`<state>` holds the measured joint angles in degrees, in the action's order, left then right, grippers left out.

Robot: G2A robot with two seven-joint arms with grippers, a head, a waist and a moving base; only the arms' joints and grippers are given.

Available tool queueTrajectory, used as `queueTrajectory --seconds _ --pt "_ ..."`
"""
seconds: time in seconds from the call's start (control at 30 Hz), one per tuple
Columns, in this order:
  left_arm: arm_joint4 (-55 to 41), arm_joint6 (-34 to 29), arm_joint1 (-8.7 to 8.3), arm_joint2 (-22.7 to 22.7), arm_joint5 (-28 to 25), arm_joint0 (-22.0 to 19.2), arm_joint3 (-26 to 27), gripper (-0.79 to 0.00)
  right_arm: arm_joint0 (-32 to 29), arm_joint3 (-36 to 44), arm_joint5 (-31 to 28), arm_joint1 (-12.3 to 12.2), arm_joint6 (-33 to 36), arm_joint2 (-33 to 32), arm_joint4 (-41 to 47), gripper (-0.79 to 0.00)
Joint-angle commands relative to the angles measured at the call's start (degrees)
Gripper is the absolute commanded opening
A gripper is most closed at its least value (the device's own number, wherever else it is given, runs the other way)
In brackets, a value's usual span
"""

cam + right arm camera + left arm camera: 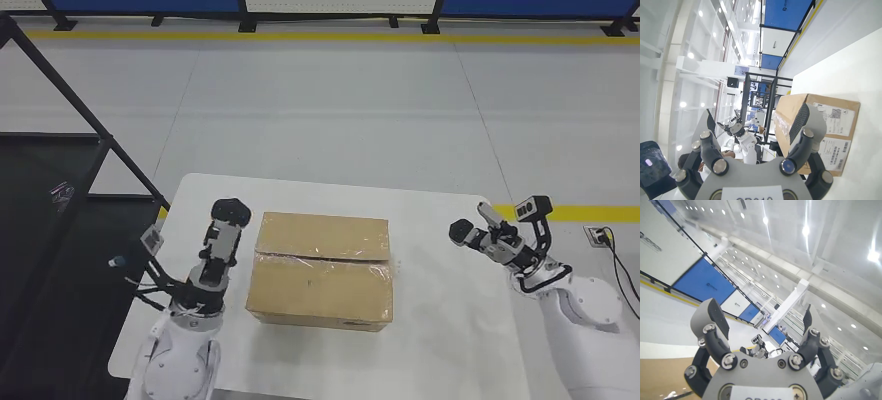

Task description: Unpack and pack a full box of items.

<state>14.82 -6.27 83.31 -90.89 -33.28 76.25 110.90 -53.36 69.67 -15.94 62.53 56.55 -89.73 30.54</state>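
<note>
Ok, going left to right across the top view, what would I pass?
Black netted frame → left gripper, fingers open → taped cardboard box → right gripper, fingers open.

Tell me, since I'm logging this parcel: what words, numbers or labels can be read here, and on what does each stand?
On the box, the upper white label: code square and fine print, too small to read.
On the box, the lower white label: barcodes and fine print, too small to read.
On the left gripper, a white tag: cut off by the edge.
On the right gripper, the same.
On the blue wall panels: marks too blurred to read.
</note>
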Motion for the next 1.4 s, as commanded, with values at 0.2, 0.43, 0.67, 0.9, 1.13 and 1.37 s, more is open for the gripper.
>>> queueTrajectory --seconds 0.2,0.43,0.67,0.9,1.13,1.37 --pt "-12.61 -2.50 -1.75 -15.77 -3.03 4.60 -6.41 0.000 0.08 3.84 1.66 0.32 -0.92 3.62 -3.77 0.000" --pt "-16.42 -5.17 -2.36 -16.27 -4.54 4.42 -12.40 0.000 5.08 8.44 5.89 1.50 3.41 14.33 -8.86 0.000" --pt "-16.35 -6.10 -2.70 -14.83 -4.39 3.54 -15.36 0.000 10.65 4.68 8.39 2.52 9.39 22.00 -11.40 0.000" --pt "-13.61 -9.58 -3.16 -11.90 -2.71 1.34 -18.94 0.000 11.99 3.41 10.08 3.31 3.64 25.01 -13.28 0.000" --pt "-10.90 -10.82 -3.46 -9.12 -2.09 -0.06 -21.99 0.000 13.81 1.32 14.13 3.87 2.40 27.19 -13.83 0.000" --pt "-9.40 -10.90 -3.74 -7.26 -1.35 -0.73 -23.80 0.000 14.54 1.37 14.07 4.33 1.52 28.94 -14.72 0.000"
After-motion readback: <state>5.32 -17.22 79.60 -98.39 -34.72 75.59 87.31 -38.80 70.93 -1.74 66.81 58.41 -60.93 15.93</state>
